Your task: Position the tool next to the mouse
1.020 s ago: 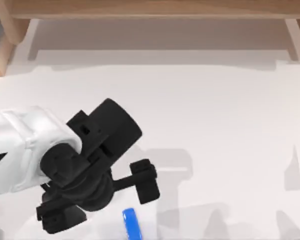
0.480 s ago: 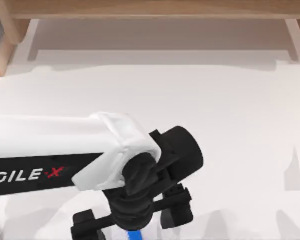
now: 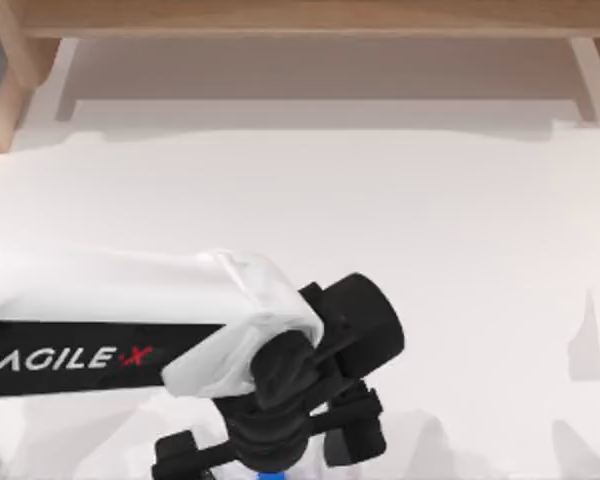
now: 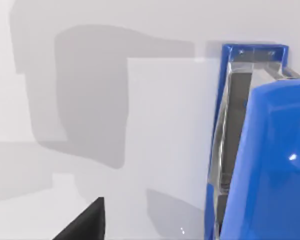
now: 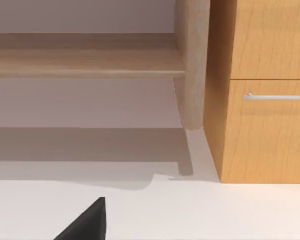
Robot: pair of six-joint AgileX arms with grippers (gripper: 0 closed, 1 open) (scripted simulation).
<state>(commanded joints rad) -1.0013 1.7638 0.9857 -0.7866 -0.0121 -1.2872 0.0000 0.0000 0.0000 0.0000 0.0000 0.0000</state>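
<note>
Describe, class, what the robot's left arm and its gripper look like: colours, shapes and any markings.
The left arm is a glossy white, boxy link with a black stripe along its side, lettered AGILE in white and an X in red. Its wrist is a matte black cylinder with chunky black blocks. The left gripper is black too, carried on a crossbar with blocky ends.

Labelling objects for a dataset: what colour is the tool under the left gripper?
Bright blue, with clear, silvery parts; the tool shows best in the left wrist view.

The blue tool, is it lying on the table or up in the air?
Cannot tell. The left gripper covers nearly all of the blue tool from above; the table beneath it is hidden.
</note>
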